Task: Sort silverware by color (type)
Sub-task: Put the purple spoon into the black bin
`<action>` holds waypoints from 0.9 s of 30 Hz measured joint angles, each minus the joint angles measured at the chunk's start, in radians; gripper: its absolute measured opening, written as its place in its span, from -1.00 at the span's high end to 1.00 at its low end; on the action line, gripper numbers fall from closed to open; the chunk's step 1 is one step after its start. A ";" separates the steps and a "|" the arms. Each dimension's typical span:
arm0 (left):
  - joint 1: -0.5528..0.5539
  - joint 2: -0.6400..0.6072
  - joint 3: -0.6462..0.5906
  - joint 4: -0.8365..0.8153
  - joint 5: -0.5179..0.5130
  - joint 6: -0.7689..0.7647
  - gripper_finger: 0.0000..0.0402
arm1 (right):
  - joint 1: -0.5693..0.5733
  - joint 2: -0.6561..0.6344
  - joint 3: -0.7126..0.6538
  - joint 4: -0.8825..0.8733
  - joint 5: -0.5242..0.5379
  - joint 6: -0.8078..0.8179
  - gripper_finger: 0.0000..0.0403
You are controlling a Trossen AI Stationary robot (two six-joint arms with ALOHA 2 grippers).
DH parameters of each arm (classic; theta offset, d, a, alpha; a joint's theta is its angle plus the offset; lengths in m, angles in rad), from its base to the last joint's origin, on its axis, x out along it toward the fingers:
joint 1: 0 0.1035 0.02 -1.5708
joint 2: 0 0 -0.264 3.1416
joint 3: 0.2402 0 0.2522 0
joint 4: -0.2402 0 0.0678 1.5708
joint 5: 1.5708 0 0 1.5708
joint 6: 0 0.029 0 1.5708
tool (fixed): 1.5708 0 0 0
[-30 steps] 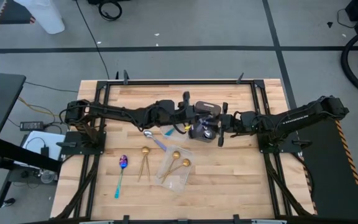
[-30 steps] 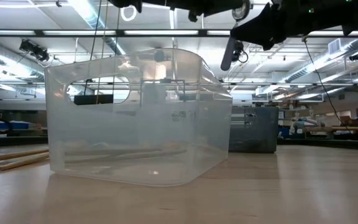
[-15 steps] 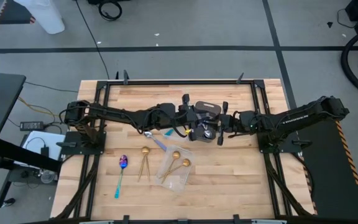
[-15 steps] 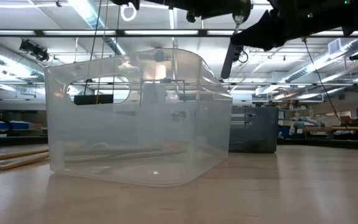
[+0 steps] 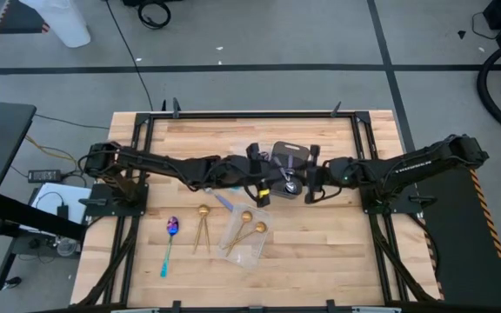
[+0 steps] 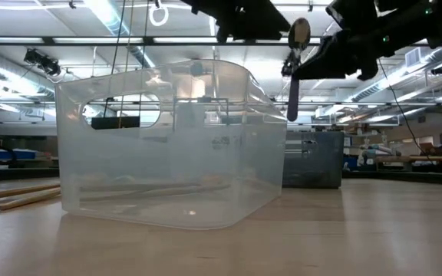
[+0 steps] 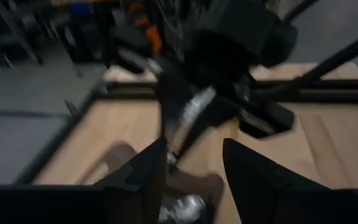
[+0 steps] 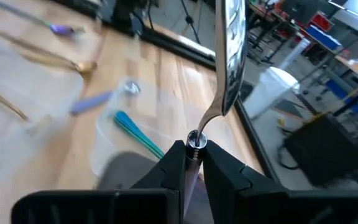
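A: Start with the big thing — the wooden table (image 5: 320, 261), both arms reaching in to meet over its middle, just behind the clear plastic tray (image 5: 243, 236).

B: That tray's our landmark. Two gold spoons (image 5: 252, 228) lie inside it, another gold pair (image 5: 202, 228) just to its left on the bare wood, and a purple-blue spoon (image 5: 170, 243) farther left again.

A: Up between the arms, above and behind the tray, is the one that matters. The right gripper (image 8: 190, 163) has its fingers pressed tight on the stem of a silver spoon (image 8: 230, 56), bowl pointing away from the wrist.

B: And the left gripper (image 7: 188, 171)? Its fingers are spread, with the spoon's silver end showing just beyond them — a handover, by my reading, with the spoon now in the right's keeping.

A: In the low view that spoon (image 6: 296, 65) hangs high beside the tray's tall wall, bowl up.

B: Here's the risk — the pinch is on a thin, slick stem near the spoon's middle. Any quick swing and the spoon could pivot or slide through.

A: And the two grippers sit very close. If the left pulls away crooked, it could clip the spoon and knock it loose onto the table.
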 joint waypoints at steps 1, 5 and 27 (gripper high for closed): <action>-0.006 0.000 0.000 -0.020 0.001 -0.027 0.18 | -0.003 0.000 0.000 -0.008 0.005 -0.013 0.75; -0.023 0.001 0.000 -0.099 0.001 -0.150 0.18 | -0.023 0.000 0.000 -0.058 0.005 -0.081 0.75; -0.096 0.002 0.000 -0.158 -0.043 -0.440 0.18 | -0.141 0.046 0.000 -0.288 0.001 -0.570 0.74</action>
